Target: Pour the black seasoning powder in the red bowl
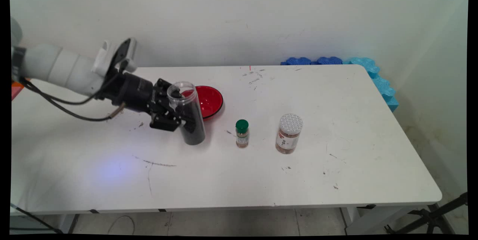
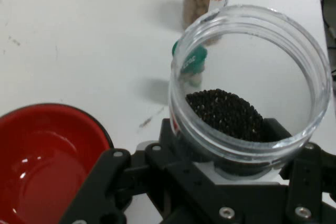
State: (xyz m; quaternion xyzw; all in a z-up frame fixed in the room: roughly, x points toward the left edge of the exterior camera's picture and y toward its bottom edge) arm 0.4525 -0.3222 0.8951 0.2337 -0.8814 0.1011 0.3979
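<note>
Two black gripper (image 1: 182,120) fingers are pressed around a clear plastic jar of black seeds (image 1: 188,115), left of centre, beside a red bowl (image 1: 209,100).

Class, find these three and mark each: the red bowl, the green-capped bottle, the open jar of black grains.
red bowl (image 1: 209,100): main view, inner wall.
green-capped bottle (image 1: 242,125): main view, cap.
open jar of black grains (image 2: 228,114): hand view, grains inside.

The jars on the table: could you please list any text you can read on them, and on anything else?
None can be read.
Grey-lidded jar: red marks on its label, too blurred.
Green-capped bottle: label too small.
Clear jar in the hand: no label seen.
Red bowl: plain.
</note>
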